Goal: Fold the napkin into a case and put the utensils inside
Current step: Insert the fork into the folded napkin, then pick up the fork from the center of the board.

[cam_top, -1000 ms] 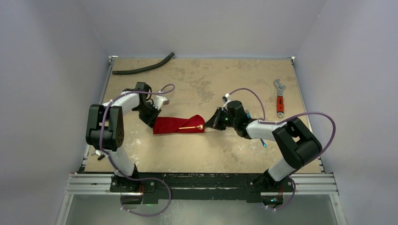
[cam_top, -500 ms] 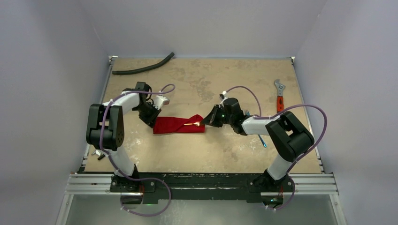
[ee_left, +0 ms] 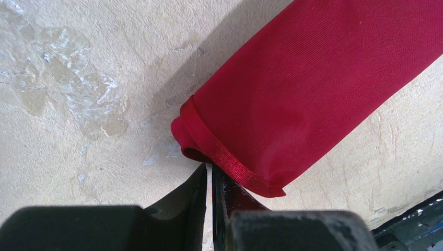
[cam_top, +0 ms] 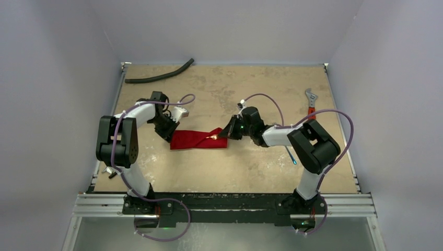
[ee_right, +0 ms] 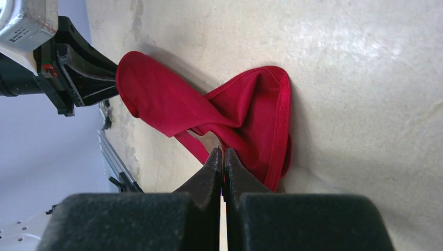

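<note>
Napkin, mid-table, is being pinched at its left end by the closed left gripper while a utensil is being held at its mouth by the closed right gripper, shallow straight entry being advised.

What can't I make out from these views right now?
- Top view: the gold utensil at the right gripper is too small to identify. The right wrist view shows only part of it, just ahead of the fingers.
- Whether its tip is inside the napkin: folds cover it in every view.
- The blue utensil: mostly under the right arm, top view.
</note>
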Motion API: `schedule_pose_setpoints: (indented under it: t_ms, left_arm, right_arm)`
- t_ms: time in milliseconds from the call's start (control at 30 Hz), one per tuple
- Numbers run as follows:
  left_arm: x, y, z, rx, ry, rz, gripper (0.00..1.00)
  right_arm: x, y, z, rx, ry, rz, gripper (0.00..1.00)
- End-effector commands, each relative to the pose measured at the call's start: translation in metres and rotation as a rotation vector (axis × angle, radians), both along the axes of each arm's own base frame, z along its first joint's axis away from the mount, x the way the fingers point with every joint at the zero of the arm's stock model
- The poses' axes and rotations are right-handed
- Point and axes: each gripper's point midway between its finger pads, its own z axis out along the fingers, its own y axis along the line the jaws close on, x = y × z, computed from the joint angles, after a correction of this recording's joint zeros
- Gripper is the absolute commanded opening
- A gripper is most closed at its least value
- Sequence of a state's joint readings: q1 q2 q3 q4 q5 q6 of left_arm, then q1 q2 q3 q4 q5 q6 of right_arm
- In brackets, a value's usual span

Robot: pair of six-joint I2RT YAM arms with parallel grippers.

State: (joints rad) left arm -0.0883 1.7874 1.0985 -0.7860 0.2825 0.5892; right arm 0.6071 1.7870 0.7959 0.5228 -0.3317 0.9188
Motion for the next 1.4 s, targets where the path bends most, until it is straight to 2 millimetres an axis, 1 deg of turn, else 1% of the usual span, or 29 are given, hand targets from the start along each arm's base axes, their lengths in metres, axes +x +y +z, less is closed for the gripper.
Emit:
schedule_pose_setpoints:
  t_ms: [0,33,100,133,200,267,333,367,400,433,500,567,633,733,767,833,867,933,1000,1033,1067,1233,1367]
  left_arm:
    - [-0.018,-0.012,-0.029,-0.047,0.084,-0.048,0.08]
    - [-0.018,-0.012,-0.028,-0.047,0.084,-0.048,0.08]
    - [-0.019,-0.011,-0.027,-0.045,0.086,-0.049,0.08]
    - [-0.019,-0.011,-0.026,-0.044,0.087,-0.05,0.08]
    - [-0.018,-0.011,-0.023,-0.045,0.086,-0.05,0.07]
    - [-0.017,-0.011,-0.021,-0.046,0.082,-0.05,0.07]
    - [-0.019,-0.01,-0.02,-0.046,0.084,-0.049,0.07]
    - [-0.019,-0.01,-0.019,-0.046,0.085,-0.047,0.07]
    - [-0.02,-0.009,-0.018,-0.045,0.085,-0.045,0.07]
    - [-0.021,-0.007,-0.018,-0.042,0.086,-0.044,0.07]
    - [-0.022,-0.003,-0.015,-0.035,0.087,-0.039,0.07]
    - [-0.023,0.002,-0.01,-0.034,0.089,-0.033,0.07]
    - [-0.022,0.006,-0.003,-0.03,0.099,-0.025,0.11]
    - [-0.017,0.014,0.012,-0.028,0.092,-0.012,0.19]
    - [-0.014,0.016,0.019,-0.03,0.08,-0.008,0.22]
    - [-0.008,0.023,0.032,-0.021,0.05,-0.006,0.29]
    - [-0.006,0.024,0.039,-0.018,0.037,-0.012,0.37]
    - [0.0,0.033,0.052,-0.018,0.012,0.006,0.52]
    - [0.005,0.037,0.063,-0.018,-0.006,0.015,0.55]
    - [0.008,0.038,0.067,-0.021,-0.015,0.017,0.66]
    - [0.011,0.039,0.071,-0.024,-0.026,0.021,0.68]
    - [0.03,0.042,0.086,-0.056,-0.075,0.06,0.71]
    - [0.05,0.037,0.106,-0.097,-0.127,0.088,0.73]
  right_arm:
    - [0.014,0.011,0.014,-0.023,-0.066,0.019,0.0]
    - [0.015,0.01,0.014,-0.037,-0.066,0.018,0.05]
    - [0.015,0.005,0.013,-0.075,-0.066,0.008,0.35]
    - [0.016,0.002,0.018,-0.092,-0.078,0.002,0.45]
    - [0.013,-0.004,0.021,-0.125,-0.077,0.004,0.6]
    - [0.008,-0.009,0.024,-0.153,-0.072,0.013,0.69]
    - [0.005,-0.015,0.026,-0.189,-0.06,0.02,0.76]
    - [0.005,-0.019,0.027,-0.216,-0.056,0.016,0.81]
    - [0.006,-0.023,0.03,-0.246,-0.065,0.017,0.84]
    - [0.008,-0.03,0.033,-0.289,-0.071,0.002,0.85]
    - [0.011,-0.046,0.044,-0.36,-0.094,-0.023,0.87]
    - [0.019,-0.07,0.053,-0.426,-0.114,-0.083,0.88]
    - [0.033,-0.101,0.063,-0.464,-0.118,-0.148,0.87]
    - [0.056,-0.156,0.075,-0.578,-0.118,-0.292,0.83]
    - [0.062,-0.172,0.077,-0.625,-0.114,-0.33,0.82]
    - [0.069,-0.197,0.077,-0.7,-0.106,-0.376,0.82]
    - [0.072,-0.208,0.074,-0.736,-0.098,-0.394,0.83]
    - [0.076,-0.23,0.066,-0.782,-0.071,-0.422,0.87]
    - [0.077,-0.244,0.058,-0.806,-0.045,-0.436,0.89]
    - [0.077,-0.249,0.053,-0.823,-0.038,-0.441,0.9]
    - [0.076,-0.252,0.047,-0.843,-0.025,-0.437,0.91]
    - [0.064,-0.254,0.005,-0.894,0.071,-0.369,0.91]
    - [0.058,-0.26,-0.009,-0.917,0.097,-0.363,0.9]
